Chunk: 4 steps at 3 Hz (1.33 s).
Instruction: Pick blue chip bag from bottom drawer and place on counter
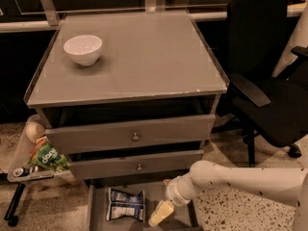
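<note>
One gripper (161,213) is in view, low in the picture, at the end of the white arm (240,177). The arm enters from the right edge and slopes down toward the left. The gripper hangs over the right part of the bottom drawer (98,207), which stands pulled out at floor level. The gripper is open. Nothing is seen in its grip.

The blue chip bag (126,204) lies flat on the floor of the bottom drawer, left of centre. It is just beside the gripper, on the left of it as the camera sees it. A narrow strip of bare drawer floor separates the two, so bag and gripper are apart, not touching.

Surroundings and obstructions:

1. The middle drawer (139,163) sits directly above the rear of the bottom drawer. Its knobbed front is close above the bag and the wrist of the arm.
2. The top drawer (134,134), also knobbed, stands slightly pulled out above the middle one.
3. The desk (144,57) forms the grey top of the cabinet. It has a small pale chip on its front edge toward the right.
4. A white bowl (83,49) stands upright on the desk near the rear left corner.
5. A green snack bag (48,158) rests on a low stand to the left of the cabinet, well apart from the gripper.
6. A black office chair (269,81) stands near the right side of the cabinet, above the arm in the picture.
</note>
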{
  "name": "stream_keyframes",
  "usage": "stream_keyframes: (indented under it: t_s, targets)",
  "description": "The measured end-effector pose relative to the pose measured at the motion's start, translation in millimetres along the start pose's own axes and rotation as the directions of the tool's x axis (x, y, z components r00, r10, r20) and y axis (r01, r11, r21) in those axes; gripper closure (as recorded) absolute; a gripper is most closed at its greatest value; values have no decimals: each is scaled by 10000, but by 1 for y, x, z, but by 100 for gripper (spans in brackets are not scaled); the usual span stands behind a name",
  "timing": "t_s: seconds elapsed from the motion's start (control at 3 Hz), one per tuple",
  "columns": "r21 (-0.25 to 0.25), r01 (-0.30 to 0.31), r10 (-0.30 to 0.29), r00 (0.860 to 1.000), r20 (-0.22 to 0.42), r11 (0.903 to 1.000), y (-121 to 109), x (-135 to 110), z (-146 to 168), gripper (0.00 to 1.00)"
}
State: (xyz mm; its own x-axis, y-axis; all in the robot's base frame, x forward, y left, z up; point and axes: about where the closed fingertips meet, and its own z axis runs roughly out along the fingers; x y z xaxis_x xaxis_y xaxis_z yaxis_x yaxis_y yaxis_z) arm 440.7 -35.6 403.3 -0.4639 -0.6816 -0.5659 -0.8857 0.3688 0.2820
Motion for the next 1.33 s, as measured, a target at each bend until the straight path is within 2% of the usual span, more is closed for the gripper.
stream_keyframes:
  t_s: [0.33, 0.67, 1.0, 1.33]
  targets:
    - [-7, 262, -261, 9995, 152, 9997, -4, -1, 23, 0]
    - [125, 542, -547, 9971, 528, 9985, -21, -3, 62, 0]
    - [82, 863, -866, 9945, 585, 9962, -43, 0, 127, 0]
    - [57, 872, -874, 9945, 582, 9962, -42, 0, 129, 0]
